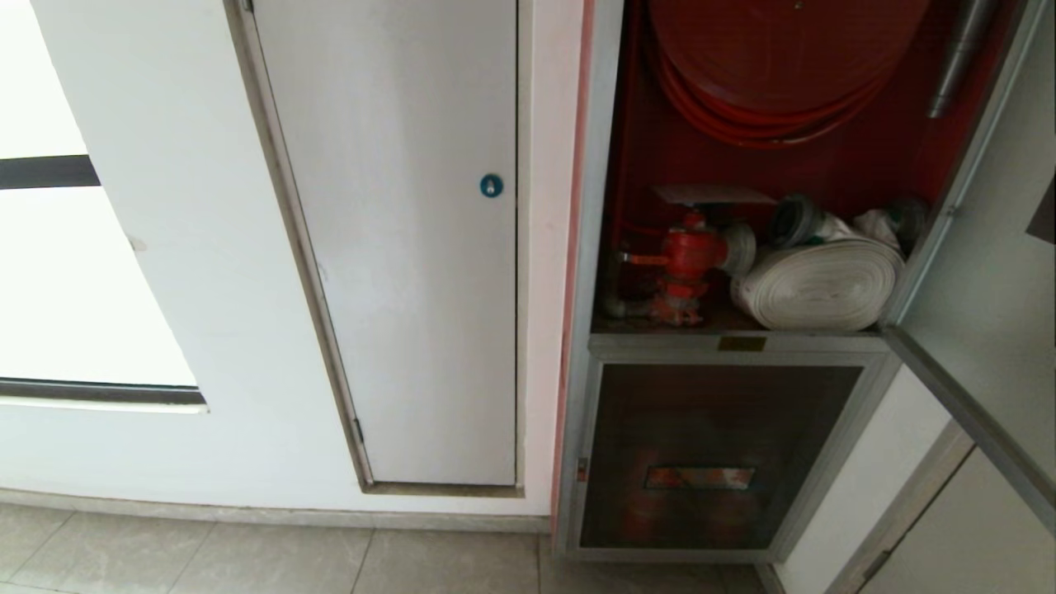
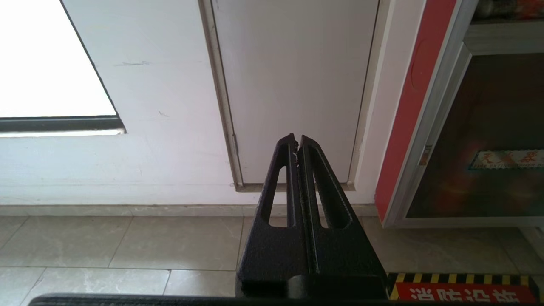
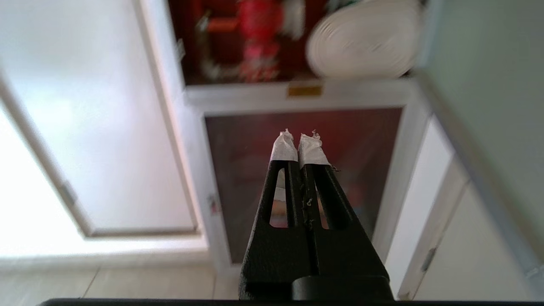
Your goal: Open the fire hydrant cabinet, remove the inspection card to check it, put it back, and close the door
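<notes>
The fire hydrant cabinet (image 1: 596, 247) stands open, red inside, with a red hose reel (image 1: 775, 58), a red valve (image 1: 689, 260) and a white rolled hose (image 1: 821, 285). The inspection card (image 1: 716, 195) lies flat on top of the valve. The door (image 1: 982, 272) is swung out to the right, its grey inner face showing. Neither arm shows in the head view. My right gripper (image 3: 299, 142) is shut and empty, with white-taped tips, and sits low before the lower glass panel (image 3: 238, 148), below the valve (image 3: 259, 25). My left gripper (image 2: 296, 140) is shut, empty and parked.
A white-grey door (image 1: 412, 247) with a blue round lock (image 1: 491, 186) is set in the wall left of the cabinet. A window (image 1: 49, 247) is at far left. Grey floor tiles (image 1: 247, 561) run below. A red floor marking with a yellow-black edge (image 2: 463, 289) lies near the left gripper.
</notes>
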Tool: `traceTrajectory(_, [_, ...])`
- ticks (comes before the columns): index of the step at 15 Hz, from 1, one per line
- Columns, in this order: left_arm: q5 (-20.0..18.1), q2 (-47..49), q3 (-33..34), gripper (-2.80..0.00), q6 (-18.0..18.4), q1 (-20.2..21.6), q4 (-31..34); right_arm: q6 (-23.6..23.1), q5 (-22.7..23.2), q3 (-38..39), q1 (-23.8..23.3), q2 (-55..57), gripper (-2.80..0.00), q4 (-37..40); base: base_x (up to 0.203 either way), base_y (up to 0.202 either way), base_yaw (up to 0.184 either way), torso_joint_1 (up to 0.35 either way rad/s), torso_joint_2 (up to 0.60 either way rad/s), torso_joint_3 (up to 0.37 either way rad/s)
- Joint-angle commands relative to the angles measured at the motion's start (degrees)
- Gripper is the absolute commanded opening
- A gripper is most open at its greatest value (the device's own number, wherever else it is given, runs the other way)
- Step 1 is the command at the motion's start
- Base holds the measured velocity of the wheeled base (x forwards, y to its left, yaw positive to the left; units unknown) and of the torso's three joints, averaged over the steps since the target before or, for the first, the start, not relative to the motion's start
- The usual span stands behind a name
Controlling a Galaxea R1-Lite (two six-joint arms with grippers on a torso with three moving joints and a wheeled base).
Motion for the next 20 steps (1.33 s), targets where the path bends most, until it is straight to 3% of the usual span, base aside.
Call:
traceTrajectory(1, [0.0, 0.0, 0.4, -2.80, 0.0, 0.1, 0.0, 0.1, -3.9, -2.9, -1.1, 9.4, -2.80, -5.3, 0.000, 0.000, 0.000, 0.000, 0.00, 0.000])
traceTrajectory(5, [0.0, 0.0, 0.4, -2.80, 0.0, 0.0, 0.0, 0.1, -12.3, -7.8, -8.6, 24.7, -2.80, -22.2, 0.000, 0.000, 0.000, 0.000, 0.00, 0.000])
traceTrajectory(10, [0.0, 0.0, 0.4, -2.80, 0.0, 0.0, 0.0, 0.2, -13.8, -14.8, -27.6, 37.1, -2.80, -27.6, 0.000, 0.000, 0.000, 0.000, 0.00, 0.000])
traceTrajectory(13, [0.0, 0.0, 0.4, -2.80, 0.0, 0.1, 0.0, 0.2, -13.6, -17.0, -36.5, 39.8, -2.80, -31.0, 0.000, 0.000, 0.000, 0.000, 0.00, 0.000])
traceTrajectory(18, [0.0, 0.0, 0.4, -2.80, 0.0, 0.0, 0.0, 0.5, -14.0, -17.2, -43.4, 39.2, -2.80, -39.6, 0.000, 0.000, 0.000, 0.000, 0.00, 0.000])
traceTrajectory(20, [0.0, 0.0, 0.4, -2.80, 0.0, 0.0, 0.0, 4.5, -14.6, -16.9, -46.4, 39.0, -2.80, -42.1, 0.000, 0.000, 0.000, 0.000, 0.00, 0.000])
